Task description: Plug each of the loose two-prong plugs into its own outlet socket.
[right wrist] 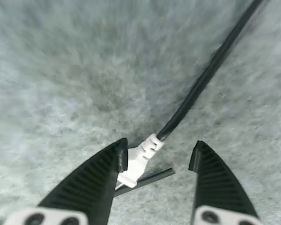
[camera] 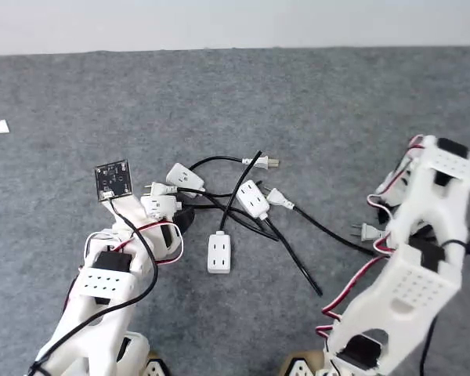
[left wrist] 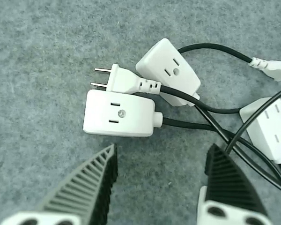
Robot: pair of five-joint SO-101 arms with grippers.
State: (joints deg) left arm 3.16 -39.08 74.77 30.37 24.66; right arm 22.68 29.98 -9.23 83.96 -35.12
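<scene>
Across the grey carpet (camera: 313, 102) in the high view, black cords (camera: 298, 258) are tangling white outlet sockets (camera: 219, 252) and two-prong plugs (camera: 262, 162) together at the centre. One stray plug (camera: 366, 231) is lying apart, just beside the right arm (camera: 423, 258), which is leaning over it, presumably to collect it.

From the left wrist view, the left gripper (left wrist: 161, 180) is hanging open and empty near a socket block (left wrist: 119, 113). A loose plug (left wrist: 119, 79) is resting against the block's far edge, and the gripper is likely lining up to steady the block.

From the right wrist view, the right gripper (right wrist: 159, 157) is spreading its jaws around the stray plug (right wrist: 138, 161). One finger (right wrist: 100, 173) is sitting just beside it, and nothing is being clamped yet.
</scene>
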